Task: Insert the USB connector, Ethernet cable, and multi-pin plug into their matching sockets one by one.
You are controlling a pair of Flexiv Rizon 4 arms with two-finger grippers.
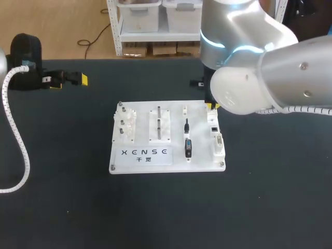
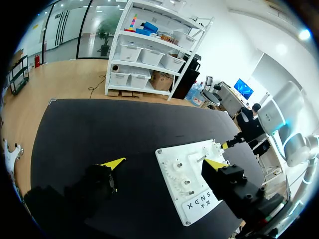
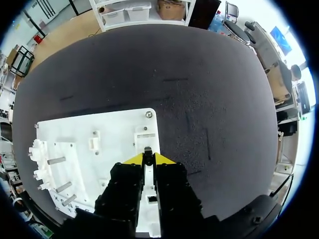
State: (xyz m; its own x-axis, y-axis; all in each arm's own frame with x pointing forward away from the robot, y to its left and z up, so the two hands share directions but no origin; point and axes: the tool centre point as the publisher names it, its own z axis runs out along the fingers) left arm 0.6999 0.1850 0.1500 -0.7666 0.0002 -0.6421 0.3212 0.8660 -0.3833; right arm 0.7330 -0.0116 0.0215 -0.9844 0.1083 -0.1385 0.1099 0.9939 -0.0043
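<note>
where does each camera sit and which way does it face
Head view: above and behind, looking down on the black table and white rectangular socket board; silver right arm, left gripper show.
Left wrist view: left wrist, looking past the open left gripper across to the board.
Right wrist view: right wrist, looking down past the right gripper onto the board.
All share the board.

1. The right arm [image 1: 259, 72] is hanging over the white board's [image 1: 202, 149] far right corner, blocking any approach from above there.
2. Upright pegs [image 1: 124, 122] are crowding the board's left part.
3. Bare black table [image 1: 166, 207] is lying open along the board's near and left sides.
</note>
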